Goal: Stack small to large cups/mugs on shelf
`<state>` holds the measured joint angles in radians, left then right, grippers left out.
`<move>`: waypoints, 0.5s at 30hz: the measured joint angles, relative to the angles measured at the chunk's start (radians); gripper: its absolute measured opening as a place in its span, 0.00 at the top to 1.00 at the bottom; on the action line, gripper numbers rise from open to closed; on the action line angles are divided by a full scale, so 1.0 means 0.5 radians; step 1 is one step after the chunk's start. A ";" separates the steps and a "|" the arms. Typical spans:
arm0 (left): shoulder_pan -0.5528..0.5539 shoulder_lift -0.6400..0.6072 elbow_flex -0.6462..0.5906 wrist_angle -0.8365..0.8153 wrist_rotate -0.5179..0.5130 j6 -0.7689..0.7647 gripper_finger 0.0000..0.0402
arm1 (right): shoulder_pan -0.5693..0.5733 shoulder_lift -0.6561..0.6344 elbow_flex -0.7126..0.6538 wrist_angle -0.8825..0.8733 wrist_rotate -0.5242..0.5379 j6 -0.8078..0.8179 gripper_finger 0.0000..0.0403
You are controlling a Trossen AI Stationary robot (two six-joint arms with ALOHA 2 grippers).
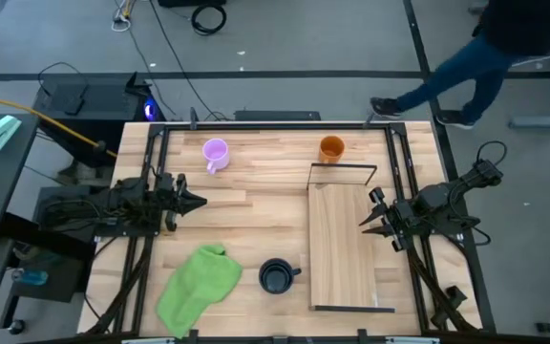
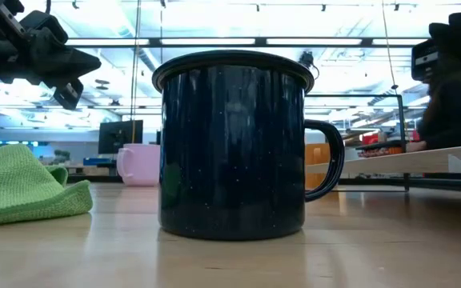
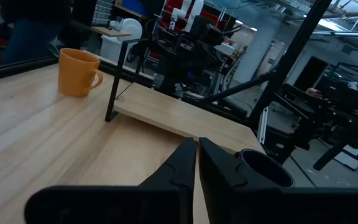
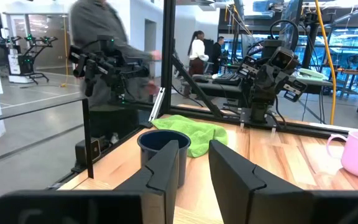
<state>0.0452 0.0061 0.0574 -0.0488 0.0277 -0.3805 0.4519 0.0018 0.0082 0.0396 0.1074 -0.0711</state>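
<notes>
Pale wood planks make up my bench (image 1: 256, 205), and on its right half lies the shelf (image 1: 342, 239), a long light board with a thin black wire frame at each end. All three mugs stand upright on the bench, none of them on the shelf. The purple mug (image 1: 216, 152) is at the far side, left of the middle. The orange mug (image 1: 331, 148) is also at the far side, just beyond the shelf's far wire frame. The black mug (image 1: 276, 276) sits near the front edge, close beside the shelf's left side, handle pointing toward the shelf. A crumpled green cloth (image 1: 197, 287) lies to the left of the black mug.

My left pincer (image 1: 191, 202) hangs over the left part of the bench, its fingers closed together on nothing and pointing toward the middle. My right pincer (image 1: 369, 218) hovers at the shelf's right edge, its fingers narrowly parted with nothing between them, aimed across the shelf. Beyond the far end of the bench a person (image 1: 466, 67) walks on the floor.
</notes>
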 joint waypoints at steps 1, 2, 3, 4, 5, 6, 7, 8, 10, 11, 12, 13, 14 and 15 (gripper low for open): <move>0.000 0.000 0.001 0.000 0.000 0.000 0.94 | 0.000 0.001 0.000 0.000 0.000 0.000 0.76; 0.001 0.000 0.001 0.000 0.000 -0.001 0.93 | 0.000 0.001 0.000 0.000 0.000 0.000 0.76; 0.000 0.000 0.000 0.000 0.000 -0.001 0.93 | 0.000 0.000 0.000 0.000 0.000 0.001 0.76; 0.000 0.000 0.000 0.000 0.000 0.001 0.93 | 0.000 0.000 0.000 0.000 0.000 0.000 0.76; 0.000 0.000 0.000 0.000 0.000 0.000 0.92 | 0.000 0.001 0.000 0.000 0.000 0.001 0.76; 0.000 0.000 0.000 0.000 0.000 -0.001 0.92 | 0.000 0.001 0.000 0.000 0.000 0.000 0.76; 0.000 0.000 0.000 0.000 0.000 -0.001 0.92 | 0.000 0.000 0.000 0.000 0.000 0.000 0.76; 0.000 0.000 0.001 0.000 0.000 0.000 0.92 | 0.000 0.001 0.000 0.000 0.000 0.001 0.76; 0.000 0.000 0.000 0.000 0.000 -0.001 0.91 | 0.000 0.000 0.000 0.000 0.001 0.000 0.76; 0.000 0.000 0.000 0.000 0.000 -0.001 0.91 | 0.000 0.000 0.000 0.000 0.000 0.001 0.76; 0.000 0.000 0.000 0.000 0.000 0.000 0.91 | 0.000 0.001 0.000 0.000 0.000 0.001 0.76; 0.001 0.000 0.001 0.000 0.000 0.000 0.91 | 0.000 0.001 0.000 0.000 0.000 0.001 0.76; 0.000 0.000 0.001 0.000 0.000 -0.001 0.91 | 0.000 0.001 0.000 0.000 0.000 0.001 0.76; 0.000 0.000 0.000 0.000 0.000 -0.001 0.92 | 0.000 0.001 0.000 0.000 0.000 0.001 0.76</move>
<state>0.0453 0.0062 0.0574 -0.0490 0.0278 -0.3809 0.4519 0.0021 0.0082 0.0397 0.1074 -0.0708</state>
